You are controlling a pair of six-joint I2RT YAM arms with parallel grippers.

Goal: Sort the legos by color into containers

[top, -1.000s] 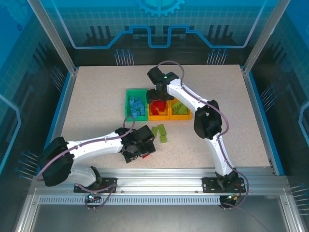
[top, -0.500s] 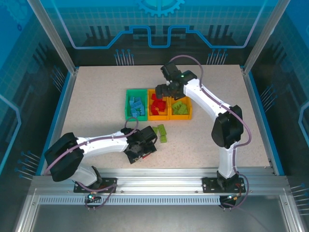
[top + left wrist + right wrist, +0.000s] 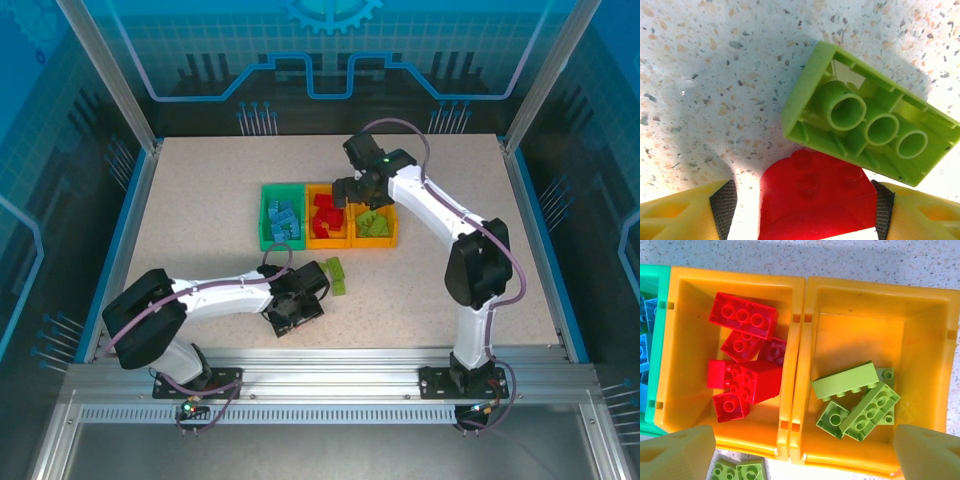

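Jaws of the left gripper (image 3: 805, 212) are straddling a red lego (image 3: 815, 192), one pad (image 3: 883, 210) touching it, the other apart. Right gripper (image 3: 800, 455) is hovering wide open, empty, over the containers (image 3: 799, 355).

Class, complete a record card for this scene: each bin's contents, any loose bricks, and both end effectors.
Green bin: blue bricks
Middle bin: red bricks
Right bin: lime bricks
Table: loose lime bricks, one red brick
Left end effector: open, straddling the red brick
Right end effector: open, empty, above the two orange bins
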